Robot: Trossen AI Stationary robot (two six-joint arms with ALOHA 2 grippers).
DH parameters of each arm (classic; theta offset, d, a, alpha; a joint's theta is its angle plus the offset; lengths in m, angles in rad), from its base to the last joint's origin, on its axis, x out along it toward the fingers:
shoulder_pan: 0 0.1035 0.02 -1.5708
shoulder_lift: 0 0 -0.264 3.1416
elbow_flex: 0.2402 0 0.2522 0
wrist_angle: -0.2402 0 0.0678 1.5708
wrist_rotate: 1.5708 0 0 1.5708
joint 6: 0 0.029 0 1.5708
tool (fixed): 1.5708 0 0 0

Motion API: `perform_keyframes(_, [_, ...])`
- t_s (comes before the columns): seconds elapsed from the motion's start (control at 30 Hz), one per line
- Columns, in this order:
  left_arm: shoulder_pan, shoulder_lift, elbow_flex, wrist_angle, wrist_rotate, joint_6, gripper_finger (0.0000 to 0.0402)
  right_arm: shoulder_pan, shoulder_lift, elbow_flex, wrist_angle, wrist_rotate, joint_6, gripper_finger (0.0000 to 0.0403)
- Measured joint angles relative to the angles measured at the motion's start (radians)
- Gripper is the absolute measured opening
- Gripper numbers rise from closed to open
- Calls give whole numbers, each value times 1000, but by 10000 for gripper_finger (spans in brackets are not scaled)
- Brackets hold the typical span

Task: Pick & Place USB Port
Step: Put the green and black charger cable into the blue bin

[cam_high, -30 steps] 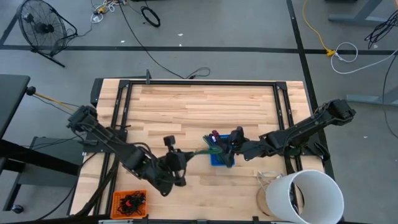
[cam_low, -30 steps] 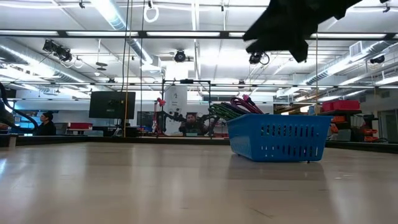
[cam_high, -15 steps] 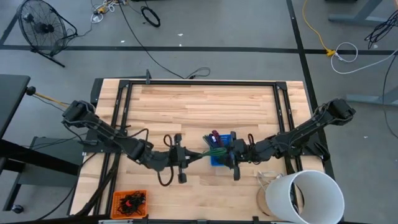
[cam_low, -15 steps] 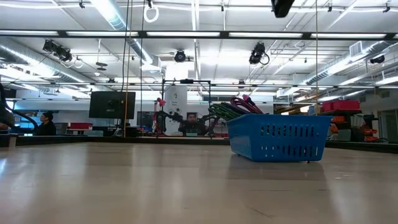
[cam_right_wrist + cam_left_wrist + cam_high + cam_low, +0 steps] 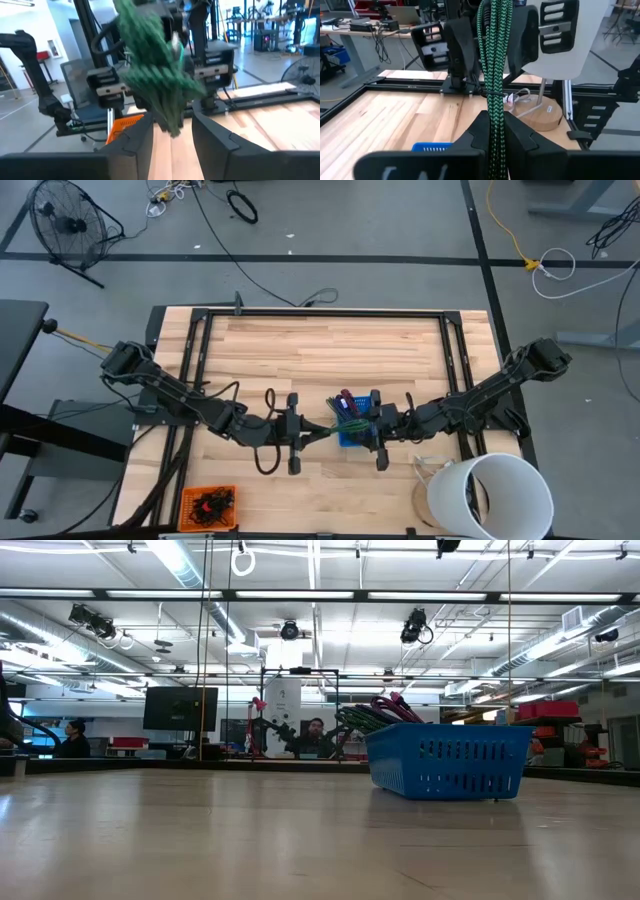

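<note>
I pinch the green braided cable (image 5: 494,75) in the left gripper (image 5: 492,131), above the table beside the blue basket (image 5: 352,436). The right gripper (image 5: 172,131) stands spread around its other end; I should close there gently, without twisting.

A lamp with a large white cylindrical shade (image 5: 492,495) sits at the wooden table's (image 5: 320,350) front right corner, on a round wooden base (image 5: 540,111) (seen best past the left wrist). A small orange tray of dark parts (image 5: 208,505) rests at the front left edge. On the floor beyond: a black wire-caged fan (image 5: 66,222), loose black cables (image 5: 241,205), and a yellow cord (image 5: 508,230).
</note>
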Motion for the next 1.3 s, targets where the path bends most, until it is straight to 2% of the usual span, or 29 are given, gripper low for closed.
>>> perform_keyframes(0.37, [10, 0, 0, -2, 4, -7, 32, 0, 0, 0, 75, 1, -73, 132])
perform_keyframes(0.47, [10, 0, 0, -2, 4, -13, 34, 0, 0, 0, 78, 26, -72, 104])
perform_keyframes(0.6, [10, 0, 0, -2, 5, -14, 51, 0, 0, 0, 78, 27, -75, 21])
perform_keyframes(0.9, [9, 0, 0, -4, 2, -12, 63, 0, -2, 0, 74, 53, -76, 9])
perform_keyframes(1.03, [-2, -11, 0, -5, -2, 34, 63, -13, -38, 0, -8, 46, -44, 9])
perform_keyframes(1.3, [-23, -37, 1, -10, -18, 52, 65, -31, -209, -2, -341, 106, 88, 8])
